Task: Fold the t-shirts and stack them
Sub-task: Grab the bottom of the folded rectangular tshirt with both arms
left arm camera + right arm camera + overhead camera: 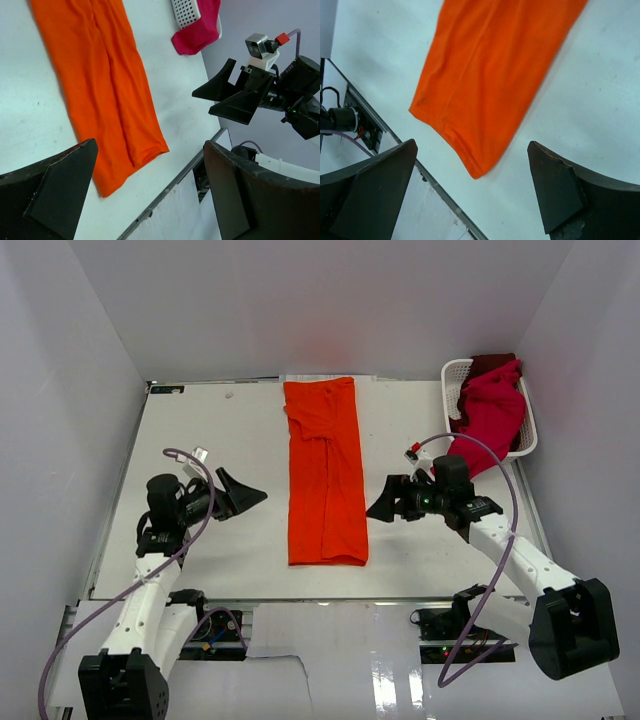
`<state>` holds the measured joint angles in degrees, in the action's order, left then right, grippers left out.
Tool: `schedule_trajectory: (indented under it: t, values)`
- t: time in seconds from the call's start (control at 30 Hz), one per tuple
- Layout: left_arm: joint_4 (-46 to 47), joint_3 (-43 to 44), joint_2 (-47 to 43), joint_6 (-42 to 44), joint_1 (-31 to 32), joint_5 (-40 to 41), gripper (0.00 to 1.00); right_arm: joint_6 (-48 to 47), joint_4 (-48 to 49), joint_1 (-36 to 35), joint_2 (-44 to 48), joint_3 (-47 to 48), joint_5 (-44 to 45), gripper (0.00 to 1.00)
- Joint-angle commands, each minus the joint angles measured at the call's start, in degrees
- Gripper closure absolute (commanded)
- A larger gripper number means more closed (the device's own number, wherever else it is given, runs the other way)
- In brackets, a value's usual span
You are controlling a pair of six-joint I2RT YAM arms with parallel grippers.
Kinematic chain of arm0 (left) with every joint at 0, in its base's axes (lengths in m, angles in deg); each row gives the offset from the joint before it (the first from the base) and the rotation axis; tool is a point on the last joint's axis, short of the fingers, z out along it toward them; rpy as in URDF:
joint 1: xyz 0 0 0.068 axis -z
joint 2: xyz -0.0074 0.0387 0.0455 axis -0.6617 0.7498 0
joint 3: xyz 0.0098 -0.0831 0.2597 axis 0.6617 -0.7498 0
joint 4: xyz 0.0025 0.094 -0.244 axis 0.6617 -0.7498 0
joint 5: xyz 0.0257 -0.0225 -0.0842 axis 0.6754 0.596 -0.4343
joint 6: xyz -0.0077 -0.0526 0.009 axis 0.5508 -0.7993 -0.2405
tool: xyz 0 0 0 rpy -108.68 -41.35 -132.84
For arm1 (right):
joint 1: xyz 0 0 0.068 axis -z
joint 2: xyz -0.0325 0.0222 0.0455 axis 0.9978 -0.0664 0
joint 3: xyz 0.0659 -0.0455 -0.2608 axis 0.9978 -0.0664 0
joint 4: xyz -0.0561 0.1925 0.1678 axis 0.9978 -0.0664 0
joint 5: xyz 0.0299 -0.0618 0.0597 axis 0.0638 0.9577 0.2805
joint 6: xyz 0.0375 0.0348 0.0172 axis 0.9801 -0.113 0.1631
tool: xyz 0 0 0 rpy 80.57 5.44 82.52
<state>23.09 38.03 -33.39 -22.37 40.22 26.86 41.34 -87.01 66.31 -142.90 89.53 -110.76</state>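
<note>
A bright orange t-shirt (325,475) lies flat mid-table as a long narrow strip, folded lengthwise. Its near end shows in the left wrist view (100,85) and the right wrist view (490,75). A crimson-magenta t-shirt (490,410) spills out of the white basket (455,368) and over its near rim, with a dark red t-shirt (492,363) behind it. My left gripper (245,490) hovers left of the orange strip, open and empty (150,190). On the strip's right, my right gripper (378,498) is open and empty too (472,190). Both point at the strip's near half.
The white lattice basket stands at the table's back right corner (186,12). The table's near edge (300,598) runs just below the strip's near end. White walls enclose the table on three sides. My right gripper (202,102) shows in the left wrist view.
</note>
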Motion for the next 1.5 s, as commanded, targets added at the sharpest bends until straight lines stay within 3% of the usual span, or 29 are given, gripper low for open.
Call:
schedule_trajectory:
  t: [0.0, 0.07, 0.13, 0.23, 0.5, 0.9, 1.0, 1.13, 1.23, 1.47]
  values:
    - [-6.8, -2.8, -2.2, 0.0, 2.7, 3.8, 0.02, 1.9, -7.4, -1.4, 0.0, -2.5, 2.2, 0.02]
    - [-8.2, -3.9, -1.4, -1.0, 8.9, 6.9, 0.05, 3.5, -7.2, -2.3, 0.1, -5.6, 1.8, 0.01]
    - [-10.1, -3.7, 0.5, -3.3, 15.6, 14.7, 0.08, 6.3, -6.1, -4.1, 0.9, -8.8, 1.5, 0.08]
    - [-9.5, -7.0, 2.8, -7.0, 19.3, 18.2, 0.11, 9.7, -3.9, -5.8, 1.8, -11.7, 1.6, 0.09]
    - [-7.7, -13.8, 2.5, -11.0, 20.5, 20.7, 0.11, 17.0, 3.3, -9.3, 3.0, -19.8, 1.4, 0.16]
    - [-4.4, -18.3, 5.1, -12.1, 22.0, 23.0, 0.1, 22.3, 15.1, -11.9, -2.7, -21.8, 2.5, 0.21]
    - [-4.2, -18.3, 5.5, -12.0, 22.0, 23.5, 0.09, 23.1, 16.5, -12.0, -4.9, -21.4, 2.8, 0.26]
    - [-4.0, -18.3, 6.2, -12.0, 22.0, 23.6, 0.07, 24.1, 18.3, -12.1, -6.6, -21.2, 3.2, 0.47]
    - [-4.0, -18.3, 5.9, -12.0, 22.0, 23.8, 0.07, 24.4, 18.7, -12.2, -6.9, -21.4, 3.6, 0.54]
    - [-3.6, -18.3, 6.9, -11.7, 22.0, 23.7, 0.07, 24.9, 21.4, -12.2, -8.6, -22.0, 3.6, 0.53]
